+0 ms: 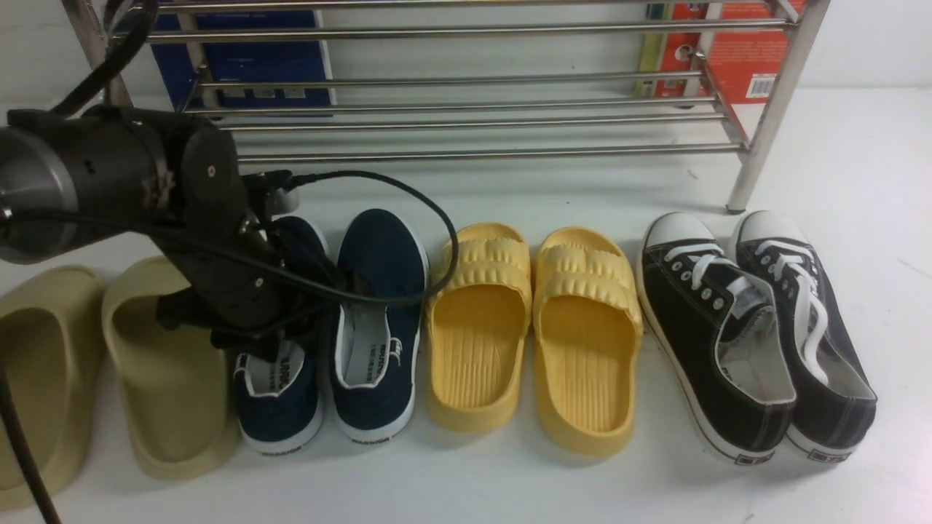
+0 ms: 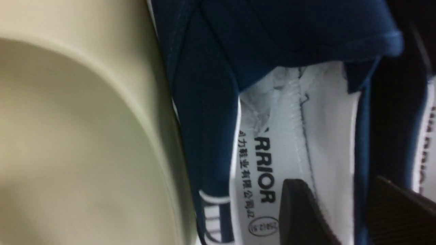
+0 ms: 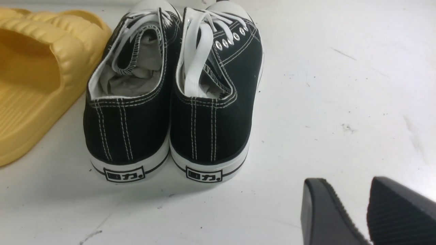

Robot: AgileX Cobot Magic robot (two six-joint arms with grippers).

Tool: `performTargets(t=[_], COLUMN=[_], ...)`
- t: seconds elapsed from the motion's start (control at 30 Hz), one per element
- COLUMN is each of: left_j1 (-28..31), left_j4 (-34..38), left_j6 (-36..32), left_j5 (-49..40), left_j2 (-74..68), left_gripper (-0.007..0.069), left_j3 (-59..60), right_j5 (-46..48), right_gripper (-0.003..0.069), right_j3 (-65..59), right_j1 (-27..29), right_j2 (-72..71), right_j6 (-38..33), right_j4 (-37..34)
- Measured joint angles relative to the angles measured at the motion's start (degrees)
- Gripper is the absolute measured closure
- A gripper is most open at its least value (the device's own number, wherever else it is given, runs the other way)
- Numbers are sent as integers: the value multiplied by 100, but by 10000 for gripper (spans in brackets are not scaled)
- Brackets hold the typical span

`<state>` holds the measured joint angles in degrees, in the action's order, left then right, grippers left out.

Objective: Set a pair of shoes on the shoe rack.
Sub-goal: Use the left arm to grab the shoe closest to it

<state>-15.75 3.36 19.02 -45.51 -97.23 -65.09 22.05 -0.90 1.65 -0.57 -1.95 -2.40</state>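
Beige slides [image 1: 175, 378], yellow slides [image 1: 582, 342], black sneakers [image 1: 684, 291] share the floor [image 1: 510, 487].

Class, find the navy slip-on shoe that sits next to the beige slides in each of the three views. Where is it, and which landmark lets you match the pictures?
Front view: the navy slip-on shoe is low in the picture, third from the left.
Left wrist view: the navy slip-on shoe is seen close up, with its printed insole showing.
Right wrist view: not in it.
Shared landmark: the beige slide right beside it.
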Motion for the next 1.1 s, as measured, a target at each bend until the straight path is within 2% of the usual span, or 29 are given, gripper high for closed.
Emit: performTargets(t=[0.17,0.4,0.57,0.63,0.7,0.83,1.1], left_j1=[0,-5,-5,-5,-5,0,-5], left_j4=[40,47,119,174,193,137,199], left_j6=[-235,-280,-264,-235,-228,-228,-187], left_j5=[16,104,143,94,81,-122,-502], left_j2=[-142,-393,-515,-508,-492,-193,1285], left_gripper=[326,414,498,579,619,620,620], left_j3=[-6,-17,-37,-48,-48,-43,-6], right_j5=[0,0,0,0,0,0,0], right_gripper=[419,419,419,419,419,419,419], right_j3=[0,0,0,0,0,0,0], right_j1=[0,0,0,0,0,0,0], right_j2=[0,0,0,0,0,0,0], right_j6=[0,0,0,0,0,0,0], right_j4=[0,0,0,0,0,0,11])
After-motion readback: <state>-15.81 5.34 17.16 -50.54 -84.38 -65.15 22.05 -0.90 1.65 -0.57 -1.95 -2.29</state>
